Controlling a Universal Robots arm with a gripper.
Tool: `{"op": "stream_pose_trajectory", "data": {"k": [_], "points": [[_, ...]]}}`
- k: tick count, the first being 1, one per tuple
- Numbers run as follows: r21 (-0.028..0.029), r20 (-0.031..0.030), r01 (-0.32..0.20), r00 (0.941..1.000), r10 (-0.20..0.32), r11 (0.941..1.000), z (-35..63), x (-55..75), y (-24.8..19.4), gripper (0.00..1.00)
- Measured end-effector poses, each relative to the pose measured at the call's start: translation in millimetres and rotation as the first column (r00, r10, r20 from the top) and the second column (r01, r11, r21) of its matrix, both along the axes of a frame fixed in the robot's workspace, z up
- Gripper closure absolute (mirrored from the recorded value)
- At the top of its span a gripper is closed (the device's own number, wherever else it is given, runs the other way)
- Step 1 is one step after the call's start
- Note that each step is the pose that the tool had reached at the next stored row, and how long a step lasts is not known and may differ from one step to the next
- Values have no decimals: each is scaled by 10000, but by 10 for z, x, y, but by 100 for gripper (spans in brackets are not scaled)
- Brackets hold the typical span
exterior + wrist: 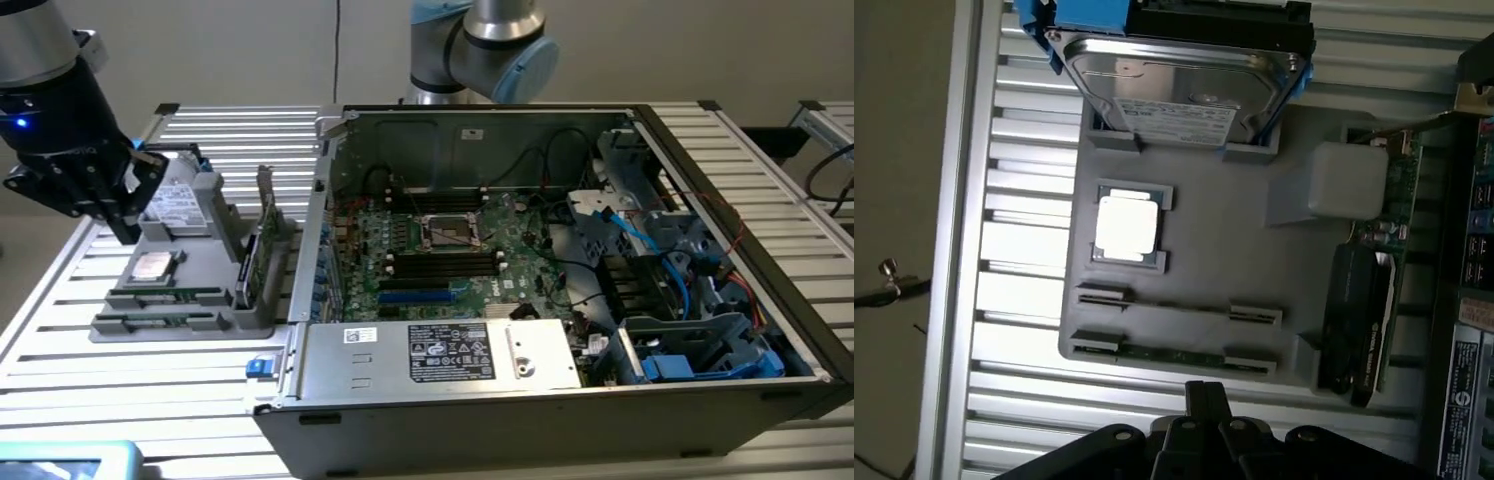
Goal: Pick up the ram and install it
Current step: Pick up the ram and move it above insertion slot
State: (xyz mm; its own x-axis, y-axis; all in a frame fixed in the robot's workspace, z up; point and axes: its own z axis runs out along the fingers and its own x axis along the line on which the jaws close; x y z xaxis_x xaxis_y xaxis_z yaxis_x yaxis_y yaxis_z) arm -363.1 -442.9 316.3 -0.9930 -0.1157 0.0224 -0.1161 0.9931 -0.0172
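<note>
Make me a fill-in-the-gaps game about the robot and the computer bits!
1. The gripper is shut and holds ___.
2. The ram lies in the gray tray, and its colour is ___.
3. On the tray, the square chip sits between the hard drive and the ___.
4. The computer case has its side ___, so the motherboard shows.

Missing words: nothing; green; ram; open.
</note>
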Motion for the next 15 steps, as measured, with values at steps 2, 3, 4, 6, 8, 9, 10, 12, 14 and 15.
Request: {"op": "stream_pose_trajectory", "data": {"k": [2,3,4,6,8,9,10,12,14,15], "points": [[0,0,-363,9993,363,9993,0,-1,1,89],[-1,-1,-544,9985,544,9985,0,-1,0,89],[-1,-1,-722,9974,722,9974,-1,-1,0,89],[0,0,-1091,9940,1091,9940,-2,-1,1,89],[1,0,-1449,9895,1449,9895,-2,-1,1,89],[0,1,-1620,9868,1620,9868,-2,-1,1,89],[1,1,-1799,9837,1799,9837,-3,-1,1,89],[1,2,-2161,9764,2161,9764,-3,0,1,89],[0,1,-2511,9680,2511,9680,-3,0,1,89],[0,0,-2685,9633,2685,9633,-2,-1,0,89]]}}
